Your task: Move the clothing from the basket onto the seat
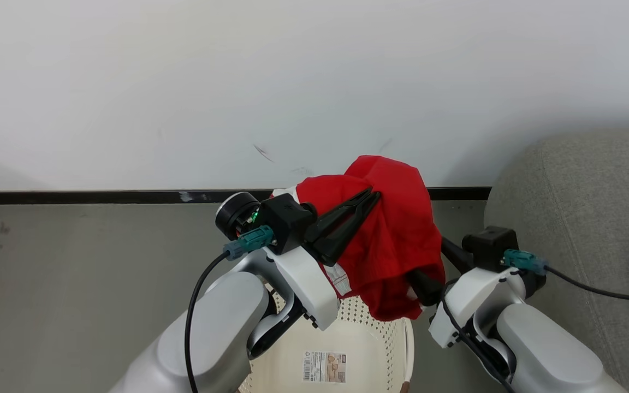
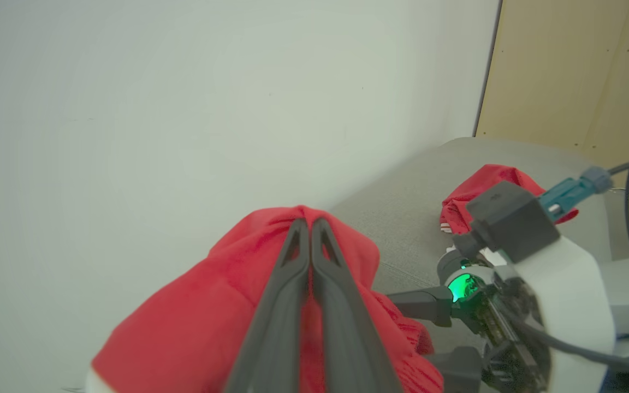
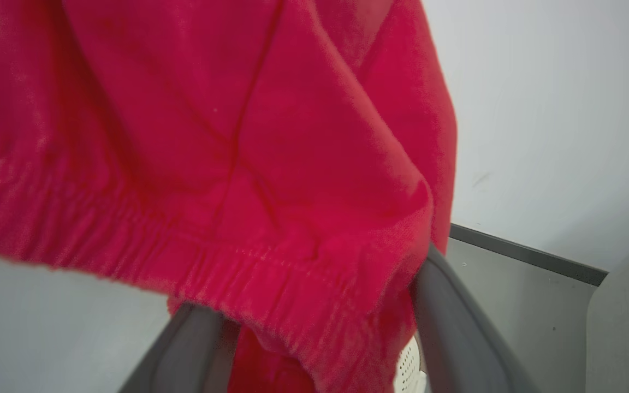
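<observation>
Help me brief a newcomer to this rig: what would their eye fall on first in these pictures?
The bright red garment held high above the cream basket, pinched in the shut left gripper and draped over the open right gripper. Next, the grey seat at the right, with another red garment already lying on it.
</observation>
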### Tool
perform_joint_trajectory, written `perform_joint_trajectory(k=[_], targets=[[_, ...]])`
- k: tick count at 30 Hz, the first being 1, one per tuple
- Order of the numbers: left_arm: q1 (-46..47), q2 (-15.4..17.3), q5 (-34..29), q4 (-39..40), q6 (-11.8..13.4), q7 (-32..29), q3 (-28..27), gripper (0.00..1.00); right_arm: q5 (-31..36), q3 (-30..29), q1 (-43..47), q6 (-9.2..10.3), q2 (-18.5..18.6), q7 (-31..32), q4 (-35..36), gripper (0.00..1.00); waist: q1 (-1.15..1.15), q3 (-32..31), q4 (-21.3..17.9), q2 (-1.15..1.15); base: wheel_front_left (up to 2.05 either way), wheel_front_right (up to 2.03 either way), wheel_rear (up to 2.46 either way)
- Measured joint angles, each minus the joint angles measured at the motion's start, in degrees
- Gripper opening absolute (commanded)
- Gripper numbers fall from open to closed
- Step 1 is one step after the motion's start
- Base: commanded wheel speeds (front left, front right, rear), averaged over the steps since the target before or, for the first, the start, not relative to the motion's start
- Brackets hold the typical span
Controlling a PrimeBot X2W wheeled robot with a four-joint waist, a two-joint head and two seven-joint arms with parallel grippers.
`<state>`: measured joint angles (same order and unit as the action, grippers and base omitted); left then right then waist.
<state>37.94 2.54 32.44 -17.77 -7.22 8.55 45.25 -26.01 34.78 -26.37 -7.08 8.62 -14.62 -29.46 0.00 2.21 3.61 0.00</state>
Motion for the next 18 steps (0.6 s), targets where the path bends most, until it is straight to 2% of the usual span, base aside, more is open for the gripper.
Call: perform_joint_trajectory(k=[1,2,11,18], targets=[[-0.05,0.0,0.26,0.09,0.0,0.0,0.01,0.0,-0.18,-0.16,-0.67,0.0,-0.02,0.0,-0.16,0.12,0.0,-0.02,0.15,0.0,0.0,0.0,0.0],[-0.15,-0.01,0.31,0.12,0.0,-0.07,0.02,0.0,-0.23,-0.19,-1.15,0.0,-0.01,0.0,-0.29,0.0,0.0,-0.04,0.3,0.0,0.0,0.0,0.0],[-1.38,0.04,0.82,0.04,0.21,-0.91,-0.11,0.0,-1.19,-0.22,-1.25,0.0,0.05,0.0,-0.67,0.0,0.0,-0.17,1.1,0.0,0.0,0.0,0.0],[-3.03,1.23,1.35,-0.21,0.53,-1.43,-0.45,0.0,-1.33,-2.93,-1.21,0.0,1.15,0.0,0.79,0.0,0.0,-0.12,0.56,0.0,0.0,0.0,0.0]])
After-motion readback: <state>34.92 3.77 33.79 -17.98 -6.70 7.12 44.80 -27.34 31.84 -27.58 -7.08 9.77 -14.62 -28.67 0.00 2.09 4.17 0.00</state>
